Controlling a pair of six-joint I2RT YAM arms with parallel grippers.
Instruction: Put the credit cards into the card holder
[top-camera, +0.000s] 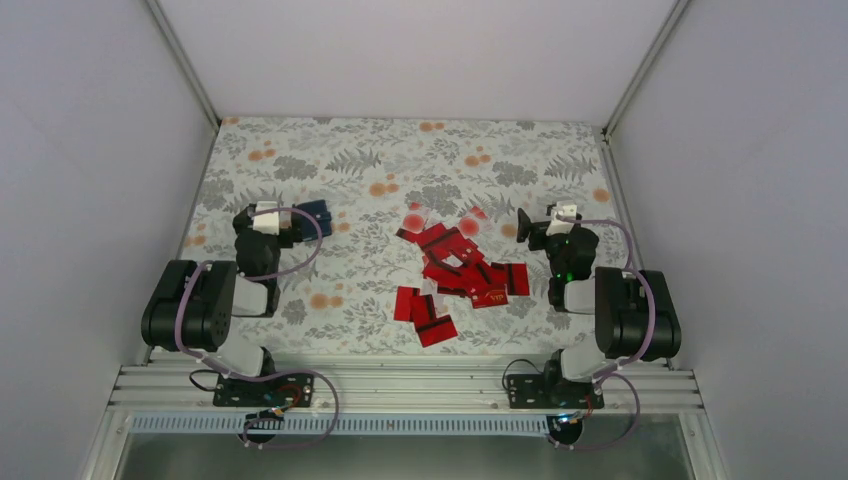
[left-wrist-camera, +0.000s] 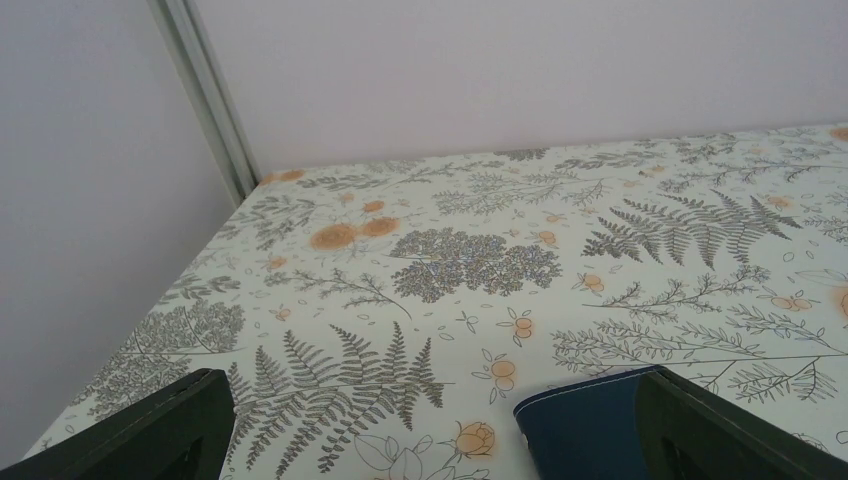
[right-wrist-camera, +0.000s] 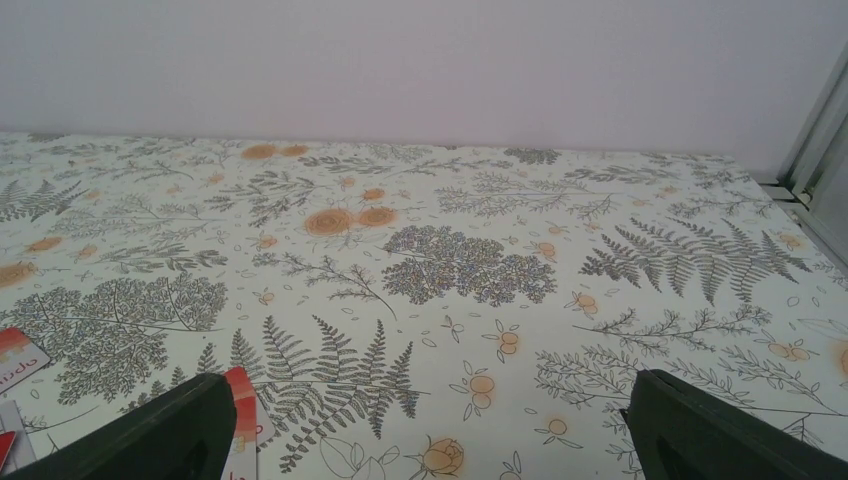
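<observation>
Several red credit cards (top-camera: 455, 272) lie in a loose overlapping heap at the table's middle, some with dark stripes. The navy card holder (top-camera: 316, 214) lies flat to the left of the heap. My left gripper (top-camera: 283, 222) hovers open just beside it. In the left wrist view the card holder (left-wrist-camera: 585, 430) sits by the right finger, with the left gripper (left-wrist-camera: 432, 385) otherwise over bare cloth. My right gripper (top-camera: 543, 226) stands open to the right of the heap. In the right wrist view the right gripper (right-wrist-camera: 428, 385) holds nothing, and a red card (right-wrist-camera: 243, 405) edges out beside its left finger.
A floral cloth (top-camera: 400, 165) covers the table. White walls enclose the left, back and right, with metal corner posts (top-camera: 185, 60). An aluminium rail (top-camera: 400, 385) carrying both arm bases runs along the near edge. Another card (right-wrist-camera: 18, 352) lies at the right wrist view's left border.
</observation>
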